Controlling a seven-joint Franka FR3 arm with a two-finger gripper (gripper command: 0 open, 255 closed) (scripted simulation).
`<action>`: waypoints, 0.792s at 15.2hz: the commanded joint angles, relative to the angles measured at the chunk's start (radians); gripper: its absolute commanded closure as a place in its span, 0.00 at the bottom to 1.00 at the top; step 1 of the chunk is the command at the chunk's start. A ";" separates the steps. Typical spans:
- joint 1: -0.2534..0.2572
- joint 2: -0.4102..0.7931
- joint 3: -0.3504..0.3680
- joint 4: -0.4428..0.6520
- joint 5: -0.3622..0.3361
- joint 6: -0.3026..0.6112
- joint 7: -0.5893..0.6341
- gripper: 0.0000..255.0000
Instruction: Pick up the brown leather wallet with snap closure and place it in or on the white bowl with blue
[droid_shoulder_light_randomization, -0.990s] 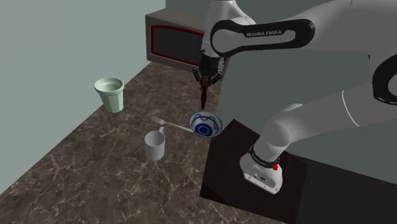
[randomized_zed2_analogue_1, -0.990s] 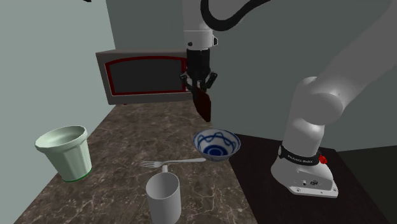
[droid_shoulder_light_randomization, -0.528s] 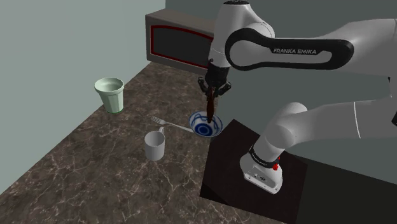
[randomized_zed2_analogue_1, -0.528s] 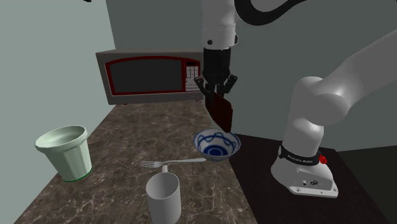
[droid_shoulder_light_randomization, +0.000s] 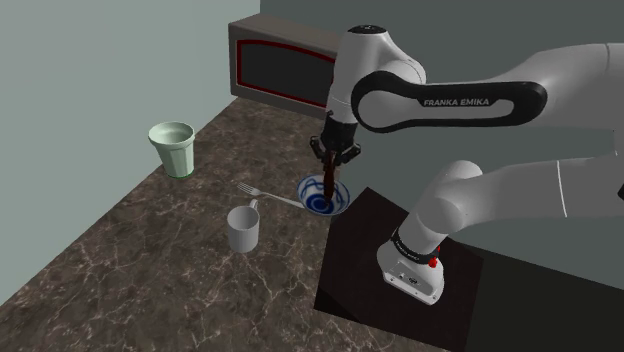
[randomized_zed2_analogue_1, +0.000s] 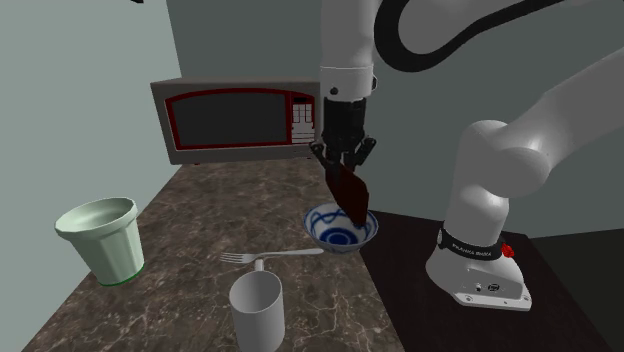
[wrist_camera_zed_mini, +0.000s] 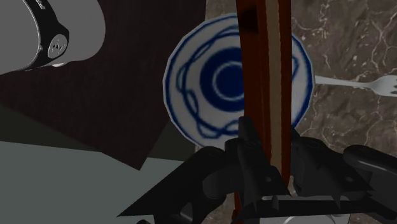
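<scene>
A dark reddish-brown wallet (droid_shoulder_light_randomization: 328, 184) hangs on edge from my gripper (droid_shoulder_light_randomization: 333, 160), which is shut on its upper end. Its lower end reaches down to the white bowl with blue rings (droid_shoulder_light_randomization: 340, 200) on the dark marble counter beside the stand. From the second exterior view the wallet (randomized_zed2_analogue_1: 350, 192) slants down over the bowl (randomized_zed2_analogue_1: 326, 233), its tip at about rim height, below the gripper (randomized_zed2_analogue_1: 340, 160). Along the gripper (wrist_camera_zed_mini: 267, 153), the wallet (wrist_camera_zed_mini: 264, 76) crosses the middle of the bowl (wrist_camera_zed_mini: 197, 83), clasped between both black fingers.
A fork (droid_shoulder_light_randomization: 265, 195) lies just beside the bowl, with a grey mug (droid_shoulder_light_randomization: 243, 228) nearer the front. A pale green cup (droid_shoulder_light_randomization: 172, 148) stands by the wall at the shoulder view's left. A red-trimmed microwave (droid_shoulder_light_randomization: 275, 65) sits at the back. The dark stand (droid_shoulder_light_randomization: 360, 270) borders the bowl.
The gripper carried the wallet from near the microwave toward the stand, then lowered it. The wallet now hangs directly over the bowl, with its tip down at the rim.
</scene>
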 joint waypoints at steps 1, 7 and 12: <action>0.001 0.010 0.007 -0.021 0.006 0.031 0.001 1.00; 0.006 0.042 0.031 -0.084 0.024 0.126 0.004 1.00; 0.008 0.056 0.040 -0.102 0.030 0.158 0.005 1.00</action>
